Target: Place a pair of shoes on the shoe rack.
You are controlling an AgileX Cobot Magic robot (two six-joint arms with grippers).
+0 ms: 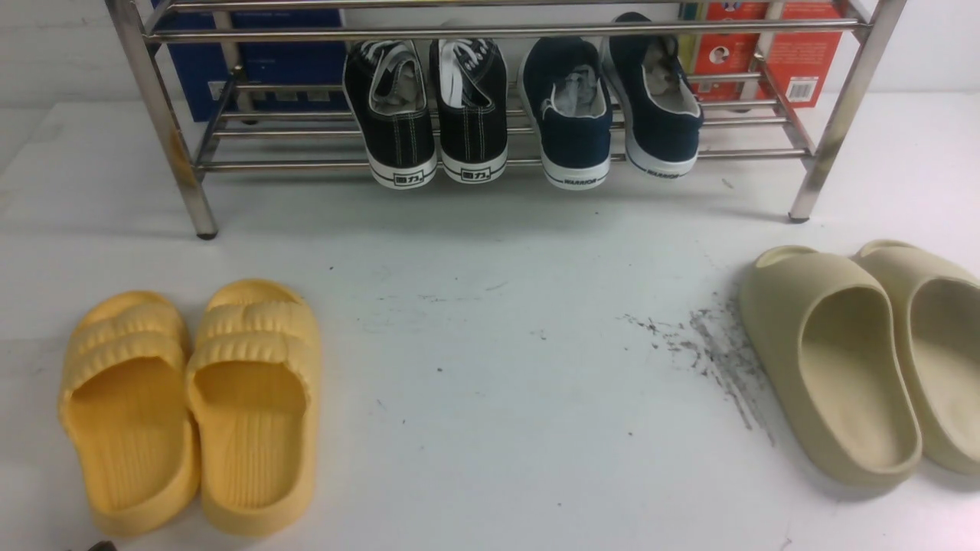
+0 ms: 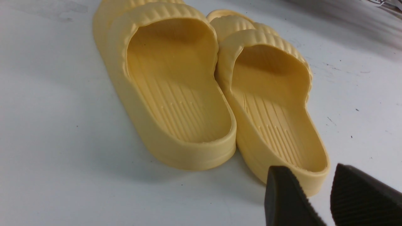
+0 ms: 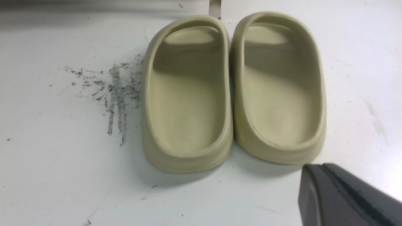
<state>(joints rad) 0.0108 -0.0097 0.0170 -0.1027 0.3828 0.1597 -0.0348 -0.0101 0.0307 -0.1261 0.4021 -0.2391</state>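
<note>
The white, scuffed tabletop (image 1: 490, 367) carries black streaks near-right. Both navy-blue canvas slip-on sneakers (image 1: 609, 107) rest on the far shiny steel rack (image 1: 498, 161). Left gripper (image 2: 326, 194) slightly spread, empty; right gripper (image 3: 342, 197) pressed together.

Bright, even overhead light washes the white tabletop (image 1: 490, 398), leaving soft shadows under the shiny steel bar rack (image 1: 498, 32) and beside the yellow ribbed foam slippers (image 2: 176, 94). Both wrist views look slightly soft, and the dark fingertips (image 2: 289, 201) at their edges are blurred.
</note>
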